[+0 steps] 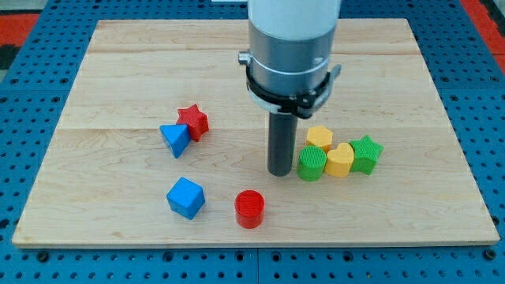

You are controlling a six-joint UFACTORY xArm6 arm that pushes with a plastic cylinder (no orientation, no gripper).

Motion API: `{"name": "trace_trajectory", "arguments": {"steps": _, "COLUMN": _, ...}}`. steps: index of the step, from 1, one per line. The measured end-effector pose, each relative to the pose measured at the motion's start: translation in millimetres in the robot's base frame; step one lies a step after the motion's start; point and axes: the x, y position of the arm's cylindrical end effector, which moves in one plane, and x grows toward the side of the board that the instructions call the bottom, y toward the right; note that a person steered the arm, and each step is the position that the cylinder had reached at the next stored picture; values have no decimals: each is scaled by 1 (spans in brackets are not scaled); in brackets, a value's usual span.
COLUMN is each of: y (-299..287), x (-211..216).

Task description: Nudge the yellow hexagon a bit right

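Note:
The yellow hexagon (319, 137) lies right of the board's middle, at the top of a tight cluster. Below it are a green round block (312, 163) and a second yellow block (340, 160); a green star (366, 153) is at the cluster's right. My tip (279, 171) rests on the board just left of the green round block, close to touching it, and below-left of the yellow hexagon. The rod hides part of the board behind it.
A red star (192, 121) and a blue triangle (174, 140) touch at the view's left of centre. A blue cube (185, 197) and a red cylinder (249, 209) lie near the view's bottom. The wooden board (118, 71) sits on a blue perforated table.

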Motion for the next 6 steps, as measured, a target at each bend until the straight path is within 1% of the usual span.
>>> {"name": "trace_trajectory", "arguments": {"steps": 2, "y": 71, "x": -3}}
{"name": "trace_trajectory", "arguments": {"steps": 3, "y": 39, "x": 2}}
{"name": "trace_trajectory", "arguments": {"steps": 4, "y": -9, "x": -6}}
{"name": "trace_trajectory", "arguments": {"steps": 5, "y": -15, "x": -46}}
{"name": "trace_trajectory", "arguments": {"steps": 6, "y": 29, "x": -57}}
